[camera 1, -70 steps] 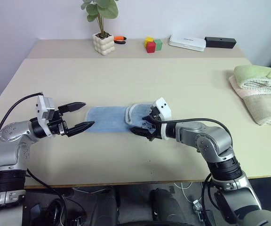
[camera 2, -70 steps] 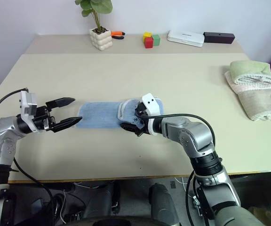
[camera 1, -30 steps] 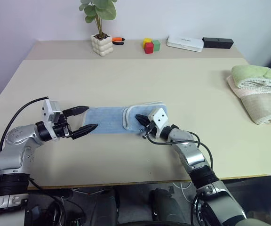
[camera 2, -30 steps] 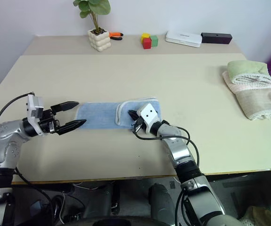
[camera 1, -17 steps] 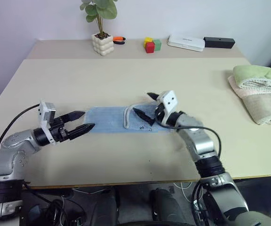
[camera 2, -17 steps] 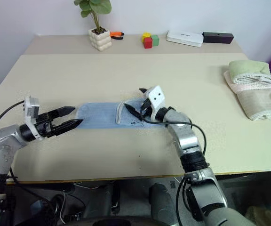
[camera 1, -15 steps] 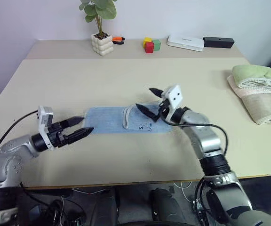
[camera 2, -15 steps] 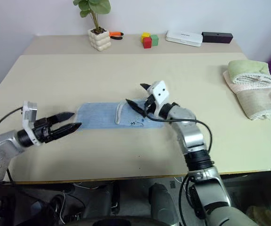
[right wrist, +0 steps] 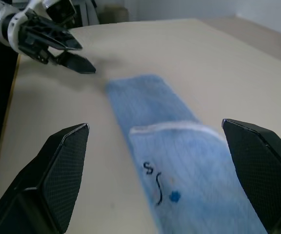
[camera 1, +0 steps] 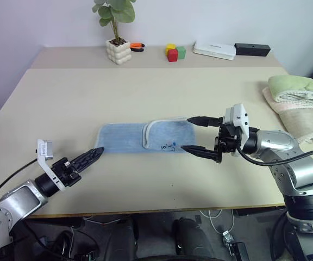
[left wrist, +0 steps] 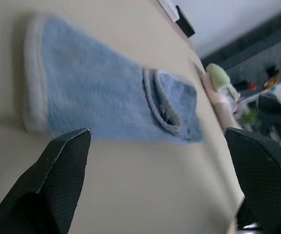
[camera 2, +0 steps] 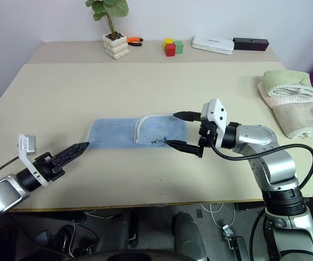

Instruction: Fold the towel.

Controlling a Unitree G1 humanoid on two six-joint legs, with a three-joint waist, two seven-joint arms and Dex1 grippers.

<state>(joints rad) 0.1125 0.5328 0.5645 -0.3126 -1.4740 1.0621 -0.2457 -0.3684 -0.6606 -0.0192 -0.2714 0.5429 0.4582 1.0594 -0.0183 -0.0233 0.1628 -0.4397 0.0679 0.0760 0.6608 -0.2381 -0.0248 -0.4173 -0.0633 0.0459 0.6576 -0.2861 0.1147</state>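
Note:
The light blue towel (camera 1: 123, 138) lies flat on the table, its long side running left to right. Its right end is folded back over itself, and the whitish edge (camera 1: 145, 136) curves across the cloth. My right gripper (camera 1: 186, 134) hovers open just off that folded right end, pointing left, with nothing between its fingers. My left gripper (camera 1: 94, 156) is open and empty, its tips close to the towel's near left corner. The left wrist view looks along the towel (left wrist: 106, 97) between the spread fingers (left wrist: 62, 165). The right wrist view shows the folded end (right wrist: 179, 161) and the left gripper (right wrist: 77, 61) beyond it.
A stack of folded green, pink and beige towels (camera 1: 298, 109) sits at the table's right edge. Along the back are a potted plant (camera 1: 119, 50), coloured blocks (camera 1: 175, 52), a white box (camera 1: 216, 49) and a black box (camera 1: 254, 49).
My right gripper rose away from the towel's folded end to the right. My left gripper drew back towards the table's near left and rolled. The fold stays flat.

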